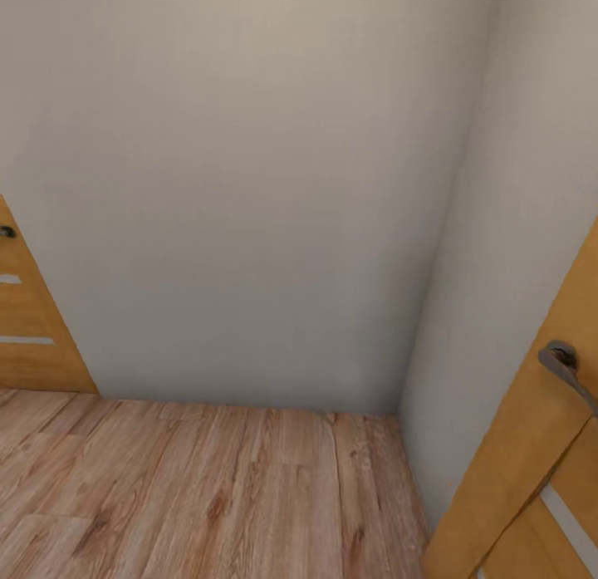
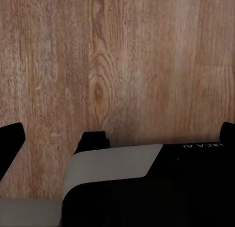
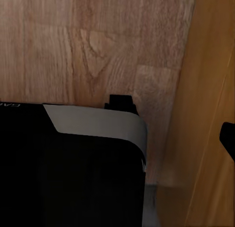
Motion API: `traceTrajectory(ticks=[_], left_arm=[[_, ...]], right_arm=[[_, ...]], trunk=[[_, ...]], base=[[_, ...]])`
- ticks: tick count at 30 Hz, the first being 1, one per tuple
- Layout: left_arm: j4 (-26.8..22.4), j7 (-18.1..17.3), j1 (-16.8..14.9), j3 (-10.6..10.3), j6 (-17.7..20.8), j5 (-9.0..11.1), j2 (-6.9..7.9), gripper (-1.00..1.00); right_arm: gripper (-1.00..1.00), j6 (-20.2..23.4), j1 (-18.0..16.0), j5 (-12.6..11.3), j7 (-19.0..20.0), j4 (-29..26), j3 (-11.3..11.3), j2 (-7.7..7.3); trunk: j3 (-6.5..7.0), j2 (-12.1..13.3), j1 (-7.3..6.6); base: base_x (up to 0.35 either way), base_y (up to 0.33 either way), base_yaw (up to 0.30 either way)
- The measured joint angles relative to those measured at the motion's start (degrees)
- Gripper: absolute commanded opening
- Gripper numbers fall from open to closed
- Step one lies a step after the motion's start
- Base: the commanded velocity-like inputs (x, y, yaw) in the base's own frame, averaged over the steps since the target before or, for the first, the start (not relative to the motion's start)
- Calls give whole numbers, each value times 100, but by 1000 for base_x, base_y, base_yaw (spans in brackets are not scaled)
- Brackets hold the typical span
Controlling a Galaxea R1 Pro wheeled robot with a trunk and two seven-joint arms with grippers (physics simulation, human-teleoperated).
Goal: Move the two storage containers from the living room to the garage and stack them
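Wood-plank floor (image 1: pixel 191 488) meets a plain pale wall (image 1: pixel 249 188) in a corner, with a wooden door (image 1: pixel 531 446) and its dark lever handle (image 1: pixel 566 367) at the right. Each wrist view shows the robot's black-and-grey body (image 2: pixel 147 188) over planks; gripper state cannot be told.

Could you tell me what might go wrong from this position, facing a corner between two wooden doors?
1. The open door on the right stands close; its handle could snag the right arm on a turn.
2. The right wrist view shows that door panel right beside the robot's base, so scraping is likely.
3. The white wall blocks forward travel.
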Motion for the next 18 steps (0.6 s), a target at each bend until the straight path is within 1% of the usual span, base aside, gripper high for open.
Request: traceTrajectory(ticks=[14,16,18], left_arm=[[-5,4,0,0,0,0,0,100],[-3,4,0,0,0,0,0,100],[-5,3,0,0,0,0,0,100]], right_arm=[[100,4,0,2,0,4,0,0],[100,4,0,5,0,5,0,0],[100,4,0,6,0,4,0,0]], trunk=[[0,0,0],[0,0,0],[0,0,1]], base=[[318,0,267],[263,0,270],[132,0,270]])
